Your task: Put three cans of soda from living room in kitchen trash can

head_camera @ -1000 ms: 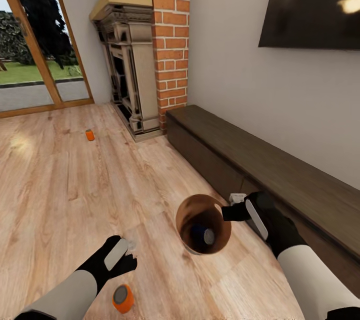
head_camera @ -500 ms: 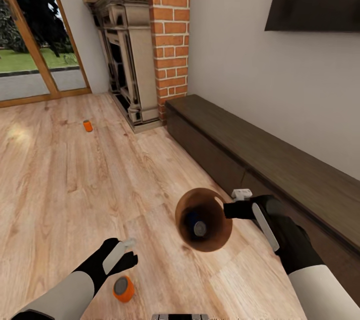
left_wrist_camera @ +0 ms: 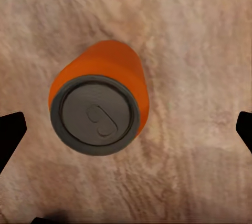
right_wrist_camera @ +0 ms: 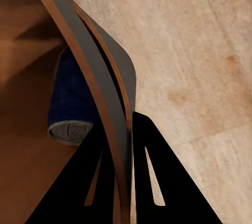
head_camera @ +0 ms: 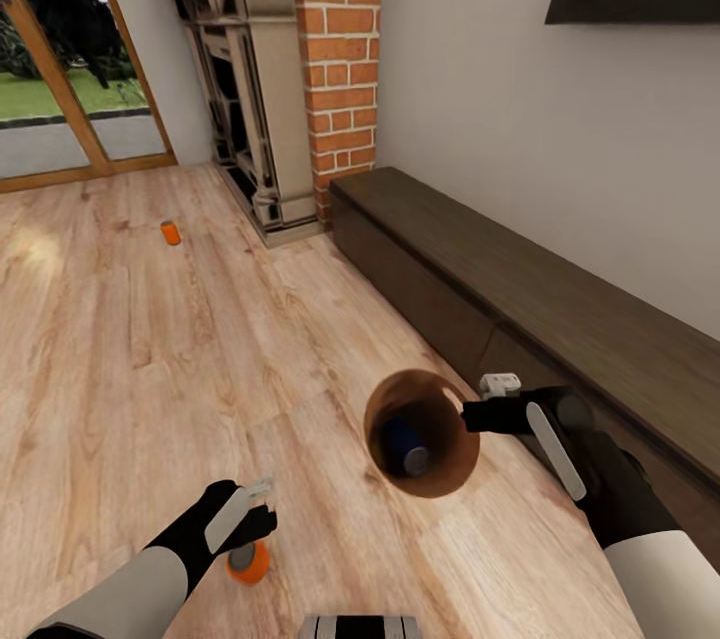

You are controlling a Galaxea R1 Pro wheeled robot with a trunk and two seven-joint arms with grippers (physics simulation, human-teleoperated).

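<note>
2 orange cans sit on the floor (head_camera: 150, 349): 1 far can (head_camera: 171, 233) upper left, 1 near can (head_camera: 247, 561) beneath the spread left hand (head_camera: 252, 509). Centre-right, the right hand (head_camera: 478, 415) pinches the bin (head_camera: 440, 479) rim; a blue can (head_camera: 406, 444) lies inside.

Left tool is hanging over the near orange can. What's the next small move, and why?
Probably lower the open left tool straight down, then close. The upright orange soda can sits between its spread fingertips, not yet gripped. The right tool already pinches the rim of the copper-lined trash can, with the blue soda can inside.
</note>
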